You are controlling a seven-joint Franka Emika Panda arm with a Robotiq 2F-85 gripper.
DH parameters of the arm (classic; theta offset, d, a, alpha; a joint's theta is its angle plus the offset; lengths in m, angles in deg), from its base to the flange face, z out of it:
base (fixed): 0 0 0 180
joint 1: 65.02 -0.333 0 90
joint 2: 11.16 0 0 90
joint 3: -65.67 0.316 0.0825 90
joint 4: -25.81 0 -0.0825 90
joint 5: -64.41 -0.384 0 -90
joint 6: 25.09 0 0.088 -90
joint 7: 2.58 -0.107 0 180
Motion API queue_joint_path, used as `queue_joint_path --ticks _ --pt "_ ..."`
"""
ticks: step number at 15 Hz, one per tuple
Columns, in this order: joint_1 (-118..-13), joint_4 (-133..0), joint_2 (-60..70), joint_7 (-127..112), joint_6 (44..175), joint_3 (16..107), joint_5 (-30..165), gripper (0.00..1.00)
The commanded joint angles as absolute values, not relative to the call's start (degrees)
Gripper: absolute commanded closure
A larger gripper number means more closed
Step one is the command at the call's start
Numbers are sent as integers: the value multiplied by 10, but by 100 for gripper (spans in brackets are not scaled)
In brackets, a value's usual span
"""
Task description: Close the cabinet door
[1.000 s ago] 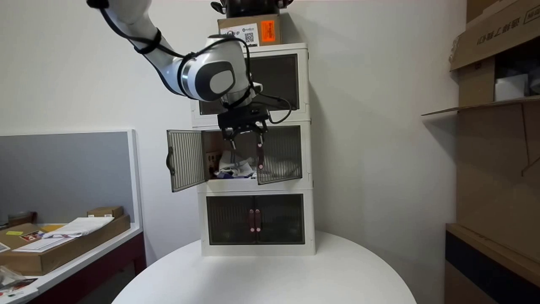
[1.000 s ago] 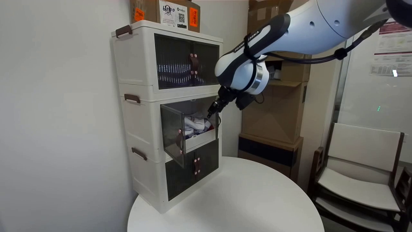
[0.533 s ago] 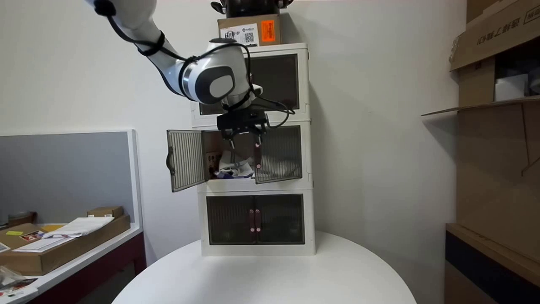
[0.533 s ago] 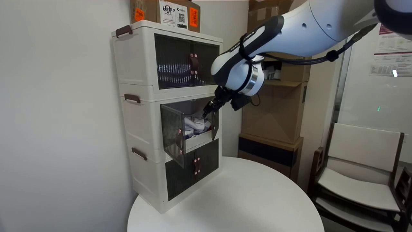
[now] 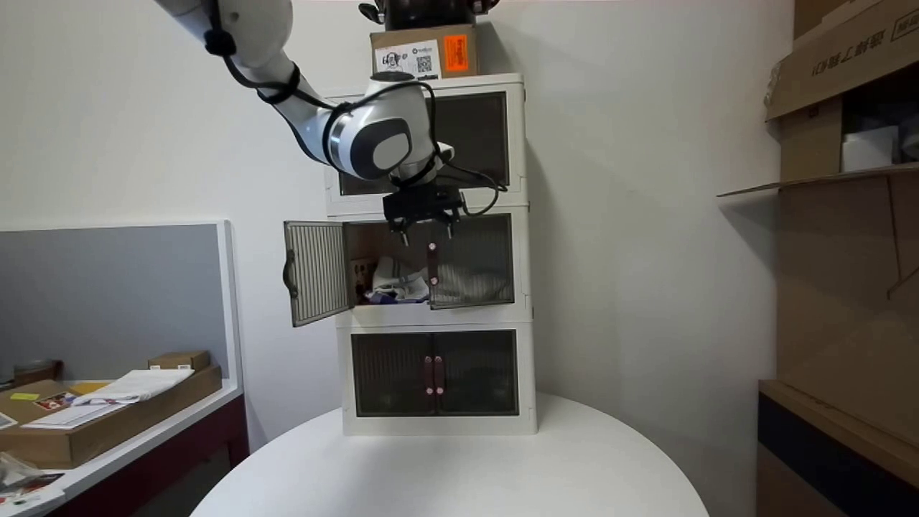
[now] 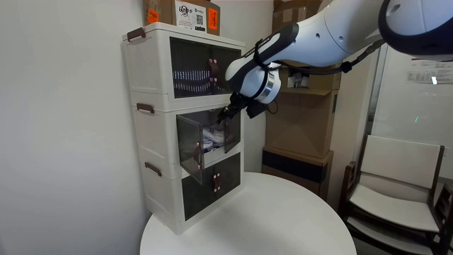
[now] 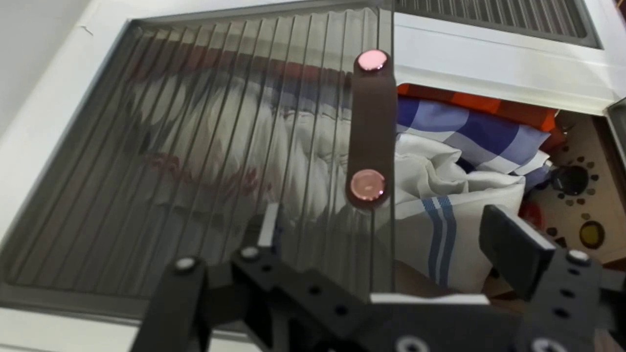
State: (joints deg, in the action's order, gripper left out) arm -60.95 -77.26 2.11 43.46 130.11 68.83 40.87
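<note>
The white cabinet's middle tier has two doors with dark ribbed see-through panes. One cabinet door stands slightly ajar; it also shows in an exterior view and fills the left of the wrist view. Its brown strap handle has pink rivets. The paired door stands wide open, also in an exterior view. My gripper is open and empty in front of the tier's upper part. In the wrist view one finger overlaps the ajar pane, the other the opening; I cannot tell if either touches.
Folded cloths lie inside the middle tier. The top doors and bottom doors are shut. The cabinet stands on a round white table. A cardboard box sits on top. Chairs stand beyond the table.
The ajar door has swung further toward shut. My gripper has moved toward the cabinet's open side and slightly up. The wide-open door has not moved.
</note>
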Motion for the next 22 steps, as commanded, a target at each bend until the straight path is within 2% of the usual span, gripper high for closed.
queue_joint_path --ticks 1,9,12,18,22 --pt "-607 -707 73 445 1308 696 397 0" --pt "-610 -651 131 441 1309 708 403 0" --pt "-585 -652 133 426 1310 738 427 0" --pt "-556 -700 92 429 1280 759 417 0" --pt "-560 -779 41 394 1280 739 429 0"
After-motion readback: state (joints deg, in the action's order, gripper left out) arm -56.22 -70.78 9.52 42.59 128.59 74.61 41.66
